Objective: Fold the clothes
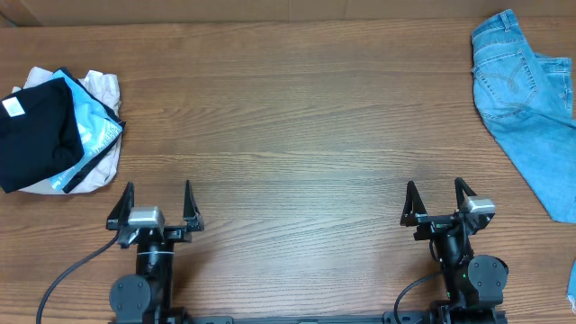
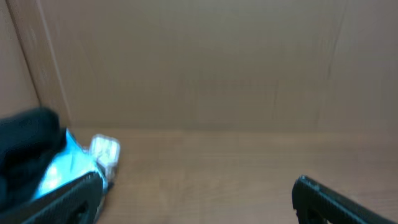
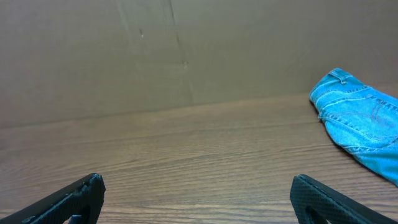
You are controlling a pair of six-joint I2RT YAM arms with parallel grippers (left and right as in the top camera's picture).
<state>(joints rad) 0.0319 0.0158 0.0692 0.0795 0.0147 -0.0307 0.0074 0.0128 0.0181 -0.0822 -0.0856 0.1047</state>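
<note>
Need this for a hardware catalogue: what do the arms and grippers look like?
The left arm and right arm are black with round joint housings. The left gripper and right gripper each have two pointed black fingers and a silver-grey block at the wrist. A black cable trails from each base.

Robot lab bench, wooden table [image 1: 288, 135], cardboard backdrop [image 3: 186, 50]

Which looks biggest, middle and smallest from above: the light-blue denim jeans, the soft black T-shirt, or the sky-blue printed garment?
Largest first:
light-blue denim jeans, partly out of frame
soft black T-shirt
sky-blue printed garment, partly hidden
</note>
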